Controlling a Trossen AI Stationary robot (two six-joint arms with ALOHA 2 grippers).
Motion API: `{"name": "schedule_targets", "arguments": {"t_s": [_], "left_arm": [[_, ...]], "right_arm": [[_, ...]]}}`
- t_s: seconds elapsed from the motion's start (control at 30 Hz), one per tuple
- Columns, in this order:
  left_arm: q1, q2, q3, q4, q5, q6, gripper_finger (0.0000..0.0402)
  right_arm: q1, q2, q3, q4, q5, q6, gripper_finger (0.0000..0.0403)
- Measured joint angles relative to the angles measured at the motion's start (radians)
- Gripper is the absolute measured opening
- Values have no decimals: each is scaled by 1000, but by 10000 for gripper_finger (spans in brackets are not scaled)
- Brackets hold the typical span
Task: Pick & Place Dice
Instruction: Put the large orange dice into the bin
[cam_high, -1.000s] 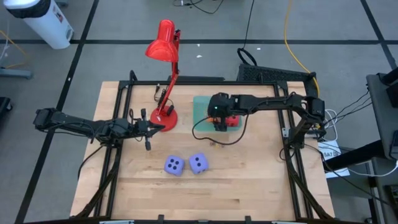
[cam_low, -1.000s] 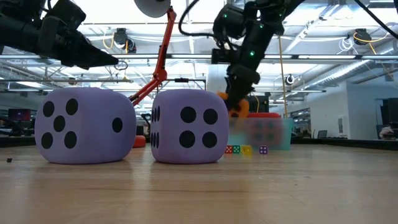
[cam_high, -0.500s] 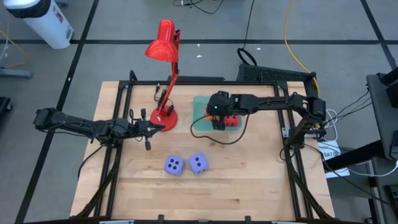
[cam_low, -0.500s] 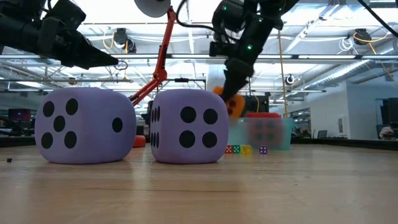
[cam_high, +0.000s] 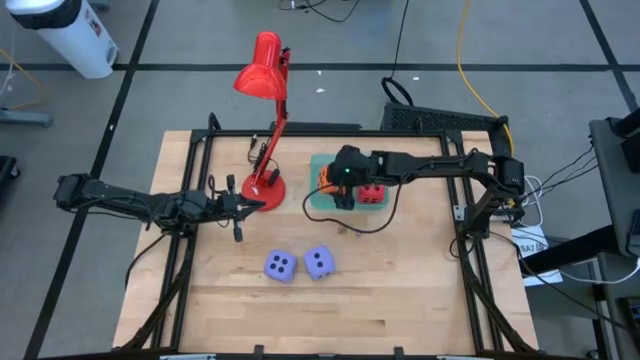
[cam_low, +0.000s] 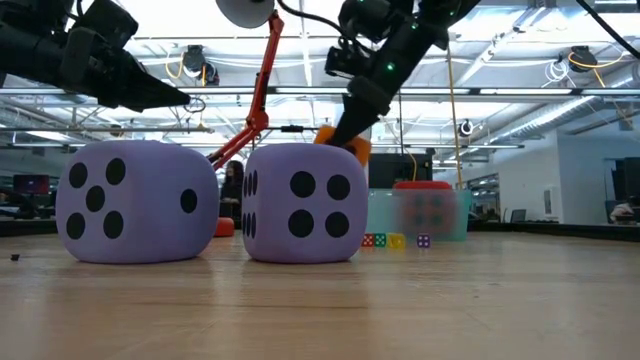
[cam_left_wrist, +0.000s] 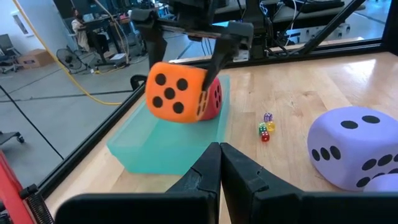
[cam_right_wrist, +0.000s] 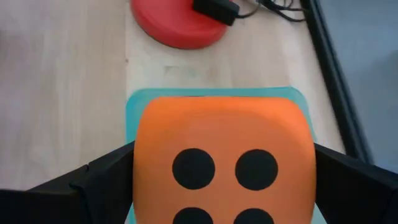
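My right gripper (cam_high: 338, 186) is over the left part of the teal tray (cam_high: 322, 203), holding the orange die (cam_left_wrist: 177, 92). The red die (cam_high: 372, 193) sits in the tray beside it and shows behind the orange one (cam_left_wrist: 215, 101) in the left wrist view. Two lavender dice (cam_high: 280, 266) (cam_high: 318, 262) rest side by side on the table nearer the front edge. My left gripper (cam_high: 240, 208) hangs shut in the air by the lamp's base, touching nothing. My right gripper pinches the orange die between its two fingers (cam_right_wrist: 106, 180) (cam_right_wrist: 348, 180), one on each of two opposite side faces (cam_left_wrist: 205, 74). The fingers come from above, slanting. The die is lifted clear above the tray and is tilted.
A red desk lamp stands with its round base (cam_high: 265, 187) left of the tray, its arm leaning toward the far edge. Tiny coloured dice (cam_left_wrist: 266, 127) lie on the wood near the tray. A black frame (cam_high: 200, 140) borders the table. Bare wood lies in front of the lavender dice.
My right gripper has risen and swung toward the table's left, tipping as it went. The orange die has risen higher with it and now hangs tilted over the tray's left part. The red die has stayed in the tray.
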Motion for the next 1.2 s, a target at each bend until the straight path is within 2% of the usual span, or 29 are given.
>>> {"name": "schedule_targets", "arguments": {"t_s": [0.17,0.4,0.6,1.03,1.13,1.2], "left_arm": [[0,0,0,0,0,-4,17],[0,0,0,-2,0,-63,17],[0,0,0,-3,0,-53,17],[0,0,0,-4,0,-44,17],[0,0,0,-4,0,-41,17],[0,0,0,-4,0,-44,17]], "right_arm": [[-7,12,0,-8,-40,30,400],[-6,-22,24,-4,-42,38,400],[3,-58,51,13,-42,115,400],[1,-60,51,15,-45,144,400],[-17,-19,49,-2,-149,185,400],[-28,10,41,-54,-166,195,400]]}}
